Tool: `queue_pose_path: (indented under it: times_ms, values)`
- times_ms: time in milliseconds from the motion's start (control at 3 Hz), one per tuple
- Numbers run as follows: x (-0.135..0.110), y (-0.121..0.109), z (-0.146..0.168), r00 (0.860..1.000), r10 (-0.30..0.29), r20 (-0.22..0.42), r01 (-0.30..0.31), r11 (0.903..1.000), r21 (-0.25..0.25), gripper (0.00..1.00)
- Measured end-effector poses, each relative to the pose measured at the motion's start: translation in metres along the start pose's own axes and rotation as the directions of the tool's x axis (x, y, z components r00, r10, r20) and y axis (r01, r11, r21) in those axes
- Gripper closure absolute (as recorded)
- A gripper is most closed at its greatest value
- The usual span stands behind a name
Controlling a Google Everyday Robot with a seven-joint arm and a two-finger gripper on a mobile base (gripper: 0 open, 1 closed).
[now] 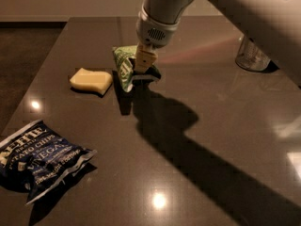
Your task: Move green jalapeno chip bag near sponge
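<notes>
In the camera view a dark, glossy bench (221, 102) fills most of the frame, its far edge running along the top and its left edge slanting down towards the near left corner. The robot's pale arm (244, 13) comes in from the far right corner and reaches down over the middle of the far half of the bench. At its tip the gripper (143, 72) points downward, and its fingers (145, 60) are opening at the right side of the green jalapeno chip bag (122, 65). The bag stands up on its edge, crumpled, with white lettering facing left; its lower tip is at or just above the bench surface, and I cannot tell whether it touches.

The sponge (91, 80), a pale yellow block with wavy edges, lies flat on the bench just to the left of the bag, towards the left edge. Bag and sponge are near each other but apart, with a thin strip of bare bench between them.

A dark blue potato chip bag (40, 159) with white lettering lies wrinkled by the near left corner, well apart from the sponge and the green bag. A shiny metal container (251, 58) stands near the right edge in the far half, partly hidden behind the arm.

The arm casts a broad dark shadow (164, 121) that runs from under the gripper towards the near right corner. Small bright light spots (159, 200) glint on the bench near the near edge and the left edge
</notes>
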State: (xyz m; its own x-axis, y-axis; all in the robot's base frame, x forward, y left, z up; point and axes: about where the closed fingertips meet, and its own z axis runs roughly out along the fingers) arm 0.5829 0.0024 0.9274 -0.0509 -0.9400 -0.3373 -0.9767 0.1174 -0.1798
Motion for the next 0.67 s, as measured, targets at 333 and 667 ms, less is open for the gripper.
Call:
queue_pose_path:
  times_ms: [333, 667]
  values:
    - [-0.0019, 0.0002, 0.0007, 1.000, -0.004, 0.001, 0.004, 1.0000, 0.001, 0.13]
    - [-0.0029, 0.0004, 0.0012, 1.000, -0.005, 0.002, 0.005, 1.0000, 0.001, 0.00]
